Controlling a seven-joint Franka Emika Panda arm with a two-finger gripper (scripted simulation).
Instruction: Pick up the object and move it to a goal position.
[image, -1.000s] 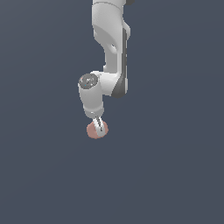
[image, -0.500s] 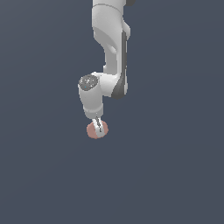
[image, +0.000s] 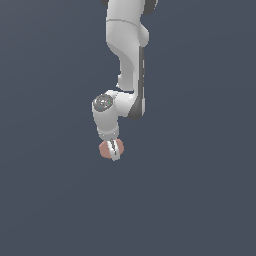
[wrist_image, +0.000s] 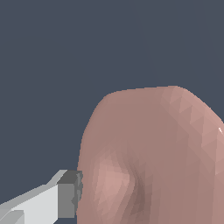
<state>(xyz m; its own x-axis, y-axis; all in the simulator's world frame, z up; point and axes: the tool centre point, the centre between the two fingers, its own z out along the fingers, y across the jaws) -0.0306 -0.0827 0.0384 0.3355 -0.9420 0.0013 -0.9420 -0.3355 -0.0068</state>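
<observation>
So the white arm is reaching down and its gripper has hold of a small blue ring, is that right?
Not quite: the ring is pinkish-brown, not blue. The exterior view shows that colour at the gripper, and the wrist view shows the same pinkish-brown ring up close with a grey finger pad against its side. The rest stands: the white arm reaches down to it.

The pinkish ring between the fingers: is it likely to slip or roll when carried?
The ring looks rounded and matte, so it probably grips fairly well. A finger pad meets its curved side, so it might pivot. Set down on edge, it could roll.
</observation>
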